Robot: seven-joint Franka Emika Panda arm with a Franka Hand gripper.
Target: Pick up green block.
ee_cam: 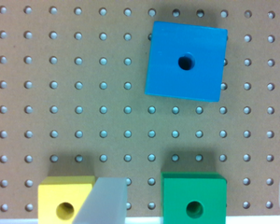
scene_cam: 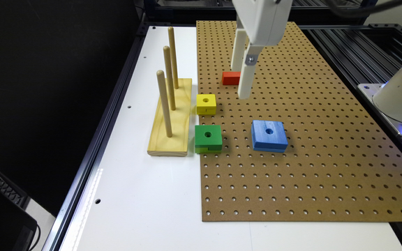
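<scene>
One green block (scene_cam: 208,138) sits at the pegboard's (scene_cam: 326,167) edge; the open tool (scene_cam: 243,83) hovers empty, set for descent.

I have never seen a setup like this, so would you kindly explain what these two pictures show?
It is a robot arm over a table. The exterior view is taken by a camera off the arm; the wrist view by one on the wrist, looking down past its fingers. The gripper hangs open, holding nothing. On the brown pegboard lie a green block, which it should pick up, plus yellow, blue and red blocks. Beside the pegboard stands a wooden peg stand.
</scene>
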